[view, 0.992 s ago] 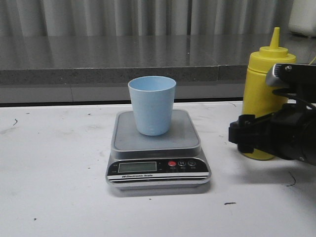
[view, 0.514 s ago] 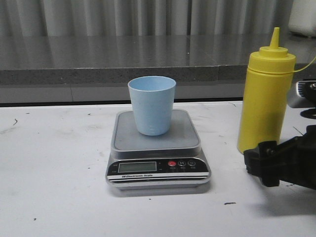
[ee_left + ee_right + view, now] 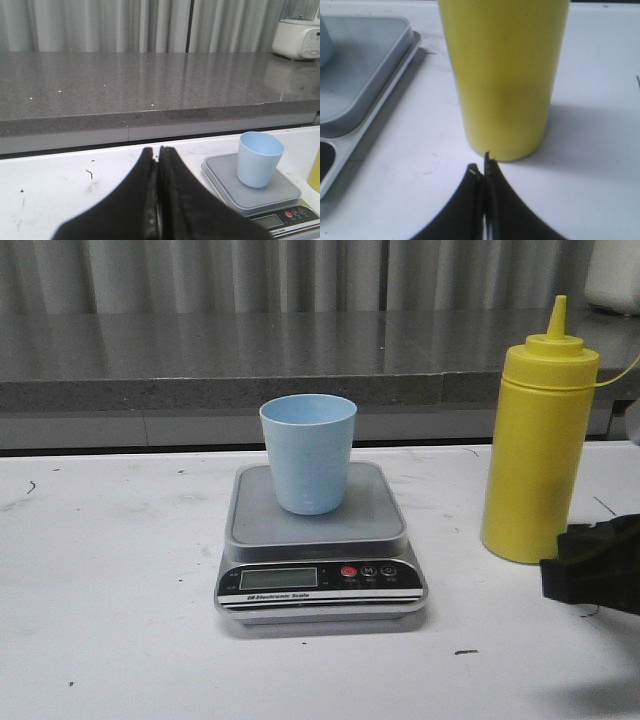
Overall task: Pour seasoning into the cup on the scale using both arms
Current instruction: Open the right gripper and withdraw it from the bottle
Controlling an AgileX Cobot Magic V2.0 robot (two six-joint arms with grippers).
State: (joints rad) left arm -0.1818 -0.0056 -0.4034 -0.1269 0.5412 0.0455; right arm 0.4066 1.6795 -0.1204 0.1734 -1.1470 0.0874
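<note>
On your white table (image 3: 110,570): pale blue plastic tumbler (image 3: 308,452) upright on the silver-grey scale (image 3: 318,540); tall yellow squeeze bottle (image 3: 535,435) freestanding right of it; right gripper (image 3: 482,170), drawn back, and left gripper (image 3: 158,165) pressed closed, both empty—pour apparently finished.

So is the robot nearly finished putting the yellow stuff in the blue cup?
Yes, the pouring looks finished. Done: the small pale blue plastic cup already stands on the flat silver-grey digital scale. In hand: nothing. The tall yellow squeeze bottle stands upright on the table, and the right gripper sits just in front of it with jaws shut, empty. The left gripper is shut too. Left: only drawing the right arm back.
</note>
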